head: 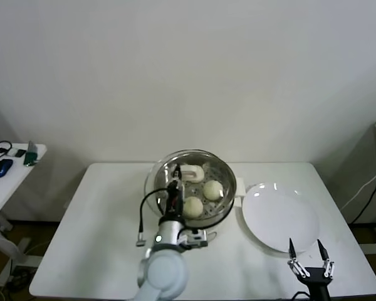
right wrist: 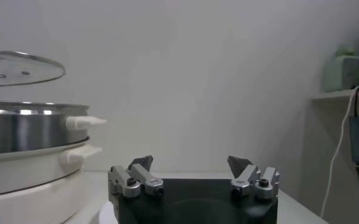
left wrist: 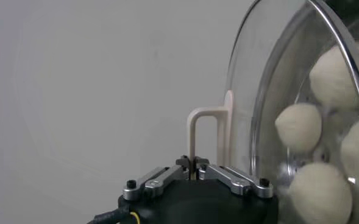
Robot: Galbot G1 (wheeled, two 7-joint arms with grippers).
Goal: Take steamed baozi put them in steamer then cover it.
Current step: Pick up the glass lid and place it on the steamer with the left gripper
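Note:
The steel steamer (head: 222,207) stands on its white pot base at the middle of the table. Several cream baozi lie in it, two showing plainly (head: 213,189) (head: 192,206). My left gripper (head: 175,185) is shut on the white handle (left wrist: 194,137) of the glass cover (left wrist: 277,91) and holds the cover a little above the steamer. Baozi (left wrist: 298,126) show through the glass. The right wrist view shows the cover (right wrist: 21,67) hovering clear of the steamer's rim (right wrist: 27,112). My right gripper (head: 309,254) is open and empty by the table's front edge.
An empty flat white plate (head: 279,216) lies right of the steamer, just beyond my right gripper (right wrist: 191,164). A small side table (head: 12,157) with small items stands far left. Cables (head: 370,188) hang at the right, past the table's edge.

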